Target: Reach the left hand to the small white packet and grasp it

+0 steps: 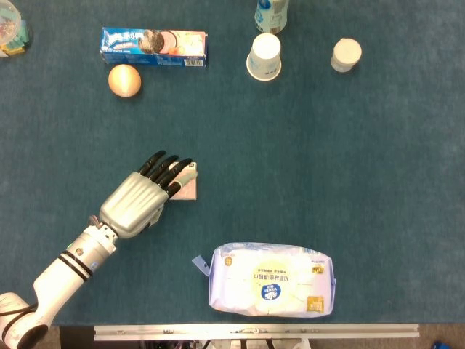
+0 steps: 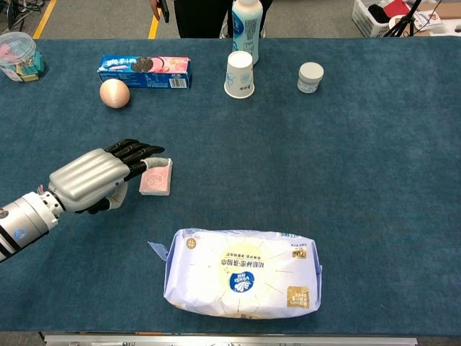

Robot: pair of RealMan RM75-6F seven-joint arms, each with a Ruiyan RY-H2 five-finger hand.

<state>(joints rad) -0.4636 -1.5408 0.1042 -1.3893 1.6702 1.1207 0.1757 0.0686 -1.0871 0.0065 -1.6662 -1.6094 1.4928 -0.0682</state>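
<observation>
The small white packet, pinkish on its face, lies left of the table's middle and looks slightly tilted. My left hand comes at it from the lower left. The dark fingers cover the packet's left edge, and the pale index fingertip reaches over its far edge, but the packet is not pinched between them. It still lies on the cloth. My right hand appears in neither view.
A large white and purple tissue pack lies near the front edge. At the back stand a blue biscuit box, an orange ball, a paper cup, a bottle and a small white jar.
</observation>
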